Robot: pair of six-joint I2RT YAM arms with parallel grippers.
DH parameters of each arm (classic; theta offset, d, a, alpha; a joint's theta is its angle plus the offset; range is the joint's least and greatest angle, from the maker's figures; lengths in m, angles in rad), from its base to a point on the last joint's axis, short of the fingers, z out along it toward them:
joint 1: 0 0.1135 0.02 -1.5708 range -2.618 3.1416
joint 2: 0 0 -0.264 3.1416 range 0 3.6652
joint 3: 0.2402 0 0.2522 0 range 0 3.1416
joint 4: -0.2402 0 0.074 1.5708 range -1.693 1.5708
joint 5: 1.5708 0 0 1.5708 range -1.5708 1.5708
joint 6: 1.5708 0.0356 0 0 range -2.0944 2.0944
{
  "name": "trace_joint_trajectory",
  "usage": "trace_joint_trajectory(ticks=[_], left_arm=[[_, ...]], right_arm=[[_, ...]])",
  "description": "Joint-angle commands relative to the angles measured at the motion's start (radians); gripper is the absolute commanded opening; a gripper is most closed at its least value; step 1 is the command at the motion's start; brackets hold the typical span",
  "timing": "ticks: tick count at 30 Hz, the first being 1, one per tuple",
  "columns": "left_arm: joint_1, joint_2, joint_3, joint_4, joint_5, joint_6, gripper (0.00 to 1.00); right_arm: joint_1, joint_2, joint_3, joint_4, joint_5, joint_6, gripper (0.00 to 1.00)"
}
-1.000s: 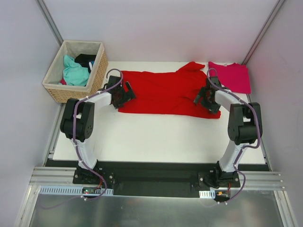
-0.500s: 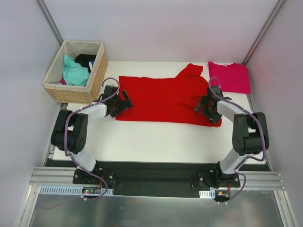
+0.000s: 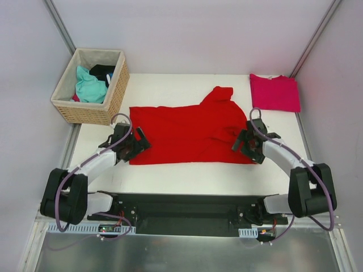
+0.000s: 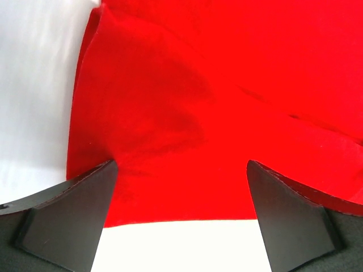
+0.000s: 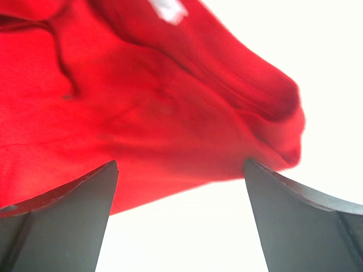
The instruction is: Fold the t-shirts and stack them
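Observation:
The red t-shirt (image 3: 187, 133) lies spread flat across the middle of the table, with one sleeve (image 3: 218, 95) pointing to the back. My left gripper (image 3: 138, 144) is open at its near left corner, and the red cloth (image 4: 170, 113) starts at the fingertips, with its hem lying across the gap. My right gripper (image 3: 242, 140) is open at the near right corner. There the bunched cloth (image 5: 159, 113) and the white neck label (image 5: 169, 8) lie just beyond the tips. The magenta-pink t-shirt (image 3: 275, 92) lies folded at the back right corner.
A wicker basket (image 3: 116, 85) with teal and dark clothes stands at the back left, on the table's corner. Bare white table (image 3: 187, 173) runs between the shirt's near hem and the black front rail. Grey walls close in on both sides.
Both grippers have drawn back toward the near edge, and the red t-shirt has slid with them, away from the back of the table. The pink t-shirt has not moved.

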Motion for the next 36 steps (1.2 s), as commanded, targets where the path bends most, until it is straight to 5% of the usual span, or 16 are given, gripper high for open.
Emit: trace_joint_trajectory(ticks=[1, 10, 19, 27, 32, 36], left_arm=[[0.000, -0.113, -0.075, -0.134, -0.007, -0.026, 0.99], [-0.023, -0.191, 0.007, -0.191, 0.034, 0.000, 0.99], [-0.038, -0.193, 0.210, -0.267, 0.048, 0.033, 0.99], [-0.038, -0.209, 0.211, -0.301, -0.007, 0.044, 0.99], [-0.038, -0.180, 0.221, -0.304, -0.018, 0.049, 0.99], [-0.038, -0.160, 0.231, -0.304, -0.021, 0.050, 0.99]], right_arm=[[0.012, -0.126, -0.052, -0.089, 0.039, 0.024, 0.96], [0.059, -0.240, 0.035, -0.155, 0.054, 0.021, 0.96], [0.148, 0.018, 0.244, -0.043, 0.016, -0.032, 0.99], [0.151, 0.211, 0.282, 0.032, -0.004, -0.029, 0.74], [0.151, 0.271, 0.306, 0.041, -0.018, -0.025, 0.45], [0.151, 0.280, 0.329, 0.031, -0.009, -0.032, 0.37]])
